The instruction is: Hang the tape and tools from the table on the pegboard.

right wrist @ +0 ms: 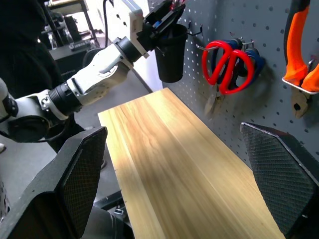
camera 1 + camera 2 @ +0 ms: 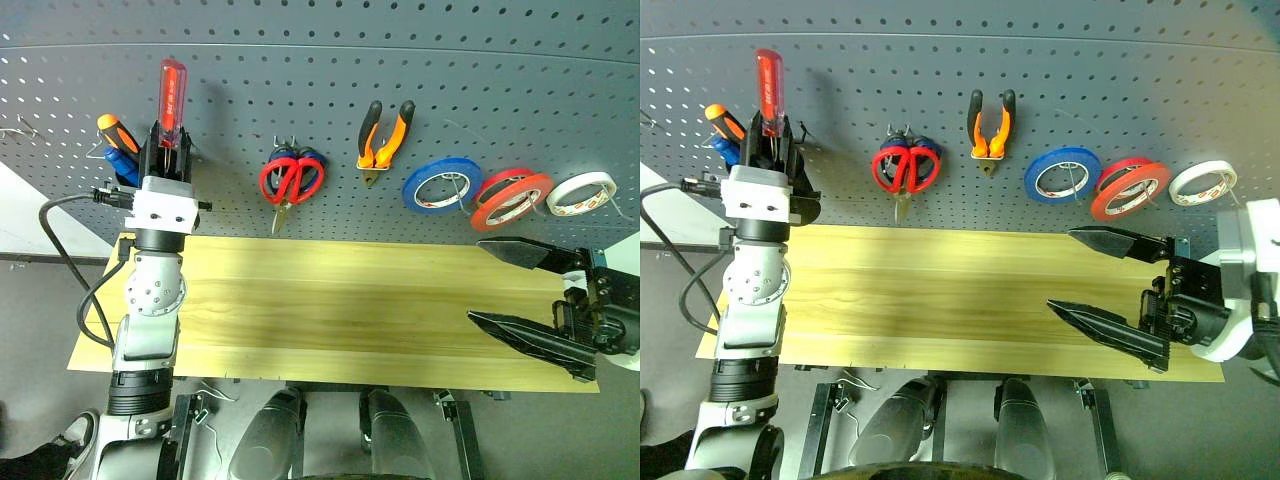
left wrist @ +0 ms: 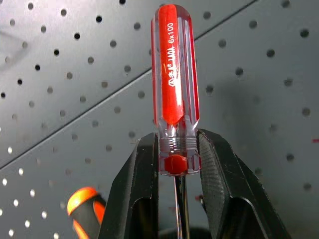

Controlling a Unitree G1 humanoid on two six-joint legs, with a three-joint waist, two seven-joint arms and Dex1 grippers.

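This looks like a workshop or robotics lab. A grey pegboard (image 2: 330, 70) fills the upper frame, hung with scissors (image 2: 291, 180), pliers (image 2: 384, 140) and rolls of tape (image 2: 510, 196). Below it runs a plain wooden table (image 2: 330, 310). In the right wrist view's upper left, dim shelves with equipment (image 1: 70, 30) stand on a grey floor.

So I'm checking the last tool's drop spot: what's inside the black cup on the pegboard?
An orange-handled screwdriver and a blue handle stick out of the black cup. The left gripper holds the red screwdriver above it. The cup's depths are covered.
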